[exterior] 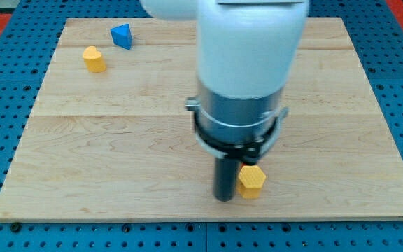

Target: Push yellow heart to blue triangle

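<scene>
The yellow heart (pixel 94 59) lies near the board's top left. The blue triangle (pixel 122 35) sits just up and to the right of it, a small gap apart. My tip (pixel 224 198) is near the view's bottom centre, far from both, touching or almost touching the left side of a yellow hexagon-like block (pixel 252 180). The arm's white and grey body hides the board's middle top.
The wooden board (pixel 117 140) lies on a blue pegboard table (pixel 5 105). The yellow hexagon-like block stands close to the board's bottom edge.
</scene>
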Robot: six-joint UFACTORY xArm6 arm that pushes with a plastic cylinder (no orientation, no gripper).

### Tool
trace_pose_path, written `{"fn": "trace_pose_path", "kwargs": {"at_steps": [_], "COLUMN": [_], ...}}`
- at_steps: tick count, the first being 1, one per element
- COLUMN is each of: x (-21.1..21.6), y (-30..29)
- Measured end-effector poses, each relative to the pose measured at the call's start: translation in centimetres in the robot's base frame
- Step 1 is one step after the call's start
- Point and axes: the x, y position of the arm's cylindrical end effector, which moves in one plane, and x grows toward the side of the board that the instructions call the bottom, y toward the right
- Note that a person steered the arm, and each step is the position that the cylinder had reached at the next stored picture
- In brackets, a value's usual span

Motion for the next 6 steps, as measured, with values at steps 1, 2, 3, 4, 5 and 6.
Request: {"fn": "trace_pose_path", "kwargs": {"at_steps": [1, 2, 3, 4, 5, 6], "x": [-3.5, -11.1, -18.3, -24.8, -27.5, -28.6], "y": [-7.2, -14.7, -22.2, -23.0, -22.3, -21.6]}}
